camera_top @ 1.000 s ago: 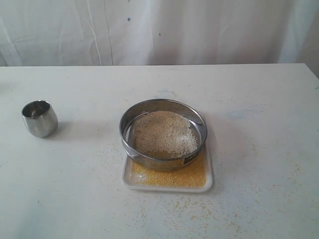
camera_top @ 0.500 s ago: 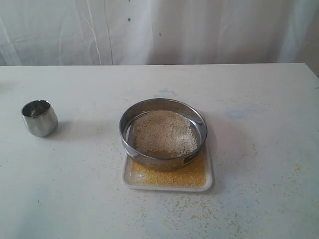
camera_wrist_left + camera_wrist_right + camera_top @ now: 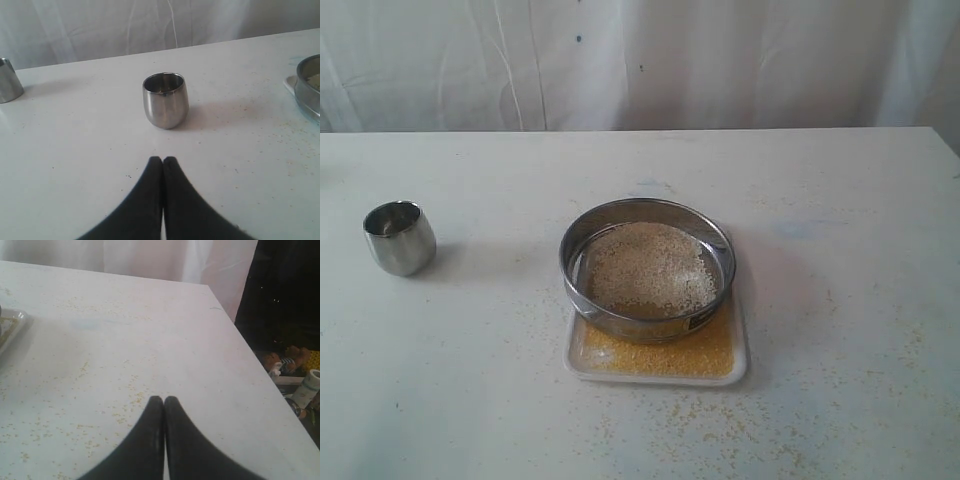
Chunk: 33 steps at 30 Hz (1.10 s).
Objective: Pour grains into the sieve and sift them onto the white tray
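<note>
1. The sieve (image 3: 630, 325) sits on the white tray (image 3: 655, 377) at mid-table. It covers the tray's far part and reaches about to its left rim. Pale coarse bits (image 3: 650, 268) lie on its mesh, and yellow grains (image 3: 665, 352) show on the tray's near strip.
2. The left gripper (image 3: 163, 161) has its jaws pressed together and holds nothing. It points at a steel cup (image 3: 165, 100), which stands upright just beyond it, with the sieve well off to the right.
3. The right gripper (image 3: 163, 400) is also closed tight and empty. It hovers over bare table (image 3: 150, 340) on the right side, and the tray's corner lies off to its left.
4. Neither arm shows in the exterior view, so I cannot tell which is nearer the sieve. Each would have to reach inward to get to it.
5. The sieve is round and has no long axis, so either arm could grasp its rim from its own side.
6. There is open table all round the tray. Only two cups stand far to the left, and the table's right edge (image 3: 235, 325) is close to the right gripper.
7. The sifting looks largely done. Spilled grains (image 3: 720, 425) dot the table near the tray.
</note>
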{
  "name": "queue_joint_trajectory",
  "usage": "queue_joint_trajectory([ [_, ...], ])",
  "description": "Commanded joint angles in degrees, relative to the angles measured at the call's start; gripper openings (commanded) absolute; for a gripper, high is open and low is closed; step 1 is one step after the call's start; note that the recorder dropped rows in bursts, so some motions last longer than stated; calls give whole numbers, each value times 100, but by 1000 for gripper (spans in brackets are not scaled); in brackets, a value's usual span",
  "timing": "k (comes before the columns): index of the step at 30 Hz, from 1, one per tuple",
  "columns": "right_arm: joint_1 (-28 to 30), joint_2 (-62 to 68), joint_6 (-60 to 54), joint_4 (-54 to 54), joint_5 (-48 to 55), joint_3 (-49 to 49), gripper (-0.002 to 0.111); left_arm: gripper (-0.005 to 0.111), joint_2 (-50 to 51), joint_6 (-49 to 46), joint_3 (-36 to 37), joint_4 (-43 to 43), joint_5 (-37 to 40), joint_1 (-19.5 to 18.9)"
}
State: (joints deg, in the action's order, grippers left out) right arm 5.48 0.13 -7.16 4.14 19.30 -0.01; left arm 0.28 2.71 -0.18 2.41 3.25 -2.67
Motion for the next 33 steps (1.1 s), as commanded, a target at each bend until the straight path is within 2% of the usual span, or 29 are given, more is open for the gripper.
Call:
queue_joint_trajectory([
  [1,23,-13,-35,49,-14,1,0,0,-28,-4,18,-44,-17,-6],
  [12,23,-13,-35,49,-4,1,0,0,-28,7,18,-44,22,-6],
  [16,23,-13,-35,49,-4,1,0,0,-28,7,18,-64,1086,-6],
  [33,23,-13,-35,49,-4,1,0,0,-28,7,18,-64,982,-6],
])
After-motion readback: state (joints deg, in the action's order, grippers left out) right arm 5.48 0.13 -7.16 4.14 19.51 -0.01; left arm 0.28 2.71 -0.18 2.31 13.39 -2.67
